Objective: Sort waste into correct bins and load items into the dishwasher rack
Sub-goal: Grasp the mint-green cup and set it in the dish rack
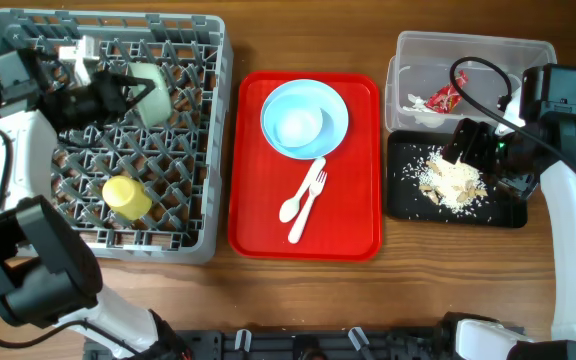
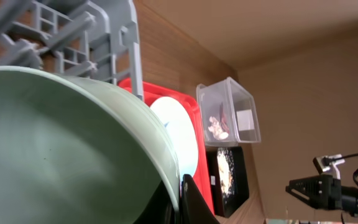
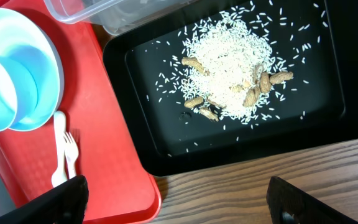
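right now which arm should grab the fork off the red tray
Likely right. The right gripper is open over the black tray beside the red tray; the left gripper holds the green bowl at the rack.

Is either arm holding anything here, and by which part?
The left gripper holds the light green bowl by its rim, over the dishwasher rack. The right gripper holds nothing, jaws open above the black tray.

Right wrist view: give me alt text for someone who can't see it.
A black tray holds a heap of rice scraps and peanuts. Beside it, a red tray carries a pale blue bowl, white spoon and fork; the claw hangs open.
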